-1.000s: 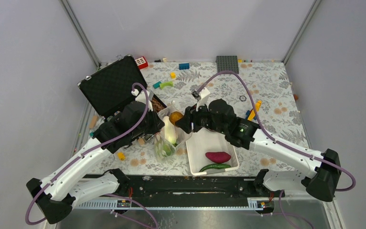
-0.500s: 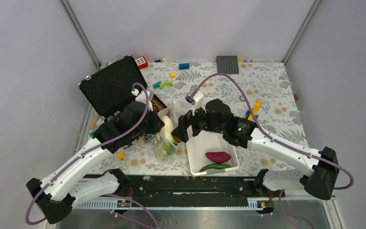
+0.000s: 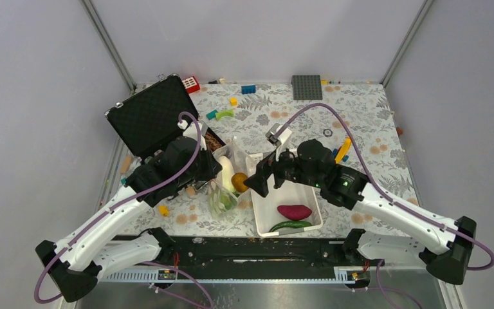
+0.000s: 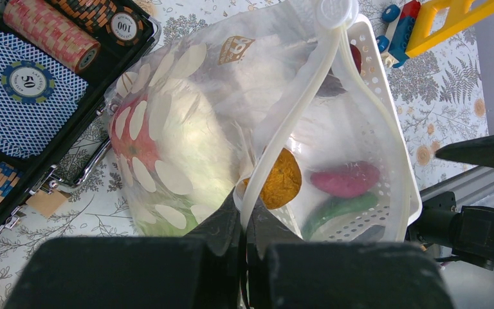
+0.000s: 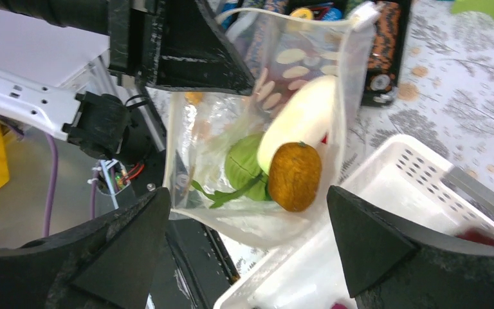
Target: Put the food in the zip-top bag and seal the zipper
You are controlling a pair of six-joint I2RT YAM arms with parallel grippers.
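At the centre of the top view, the left gripper (image 4: 244,222) is pinched shut on the mouth edge of the zip-top bag (image 4: 186,129), holding it up off the counter (image 3: 360,122). The right gripper (image 5: 247,199) is spread wide and holds nothing, facing the bag. Inside the bag are the white radish (image 5: 299,119), green cabbage (image 5: 244,164) and brown oval (image 5: 294,177). The purple sweet potato (image 3: 294,211) and green pepper (image 3: 291,225) lie in the white basket (image 3: 267,206), lower centre.
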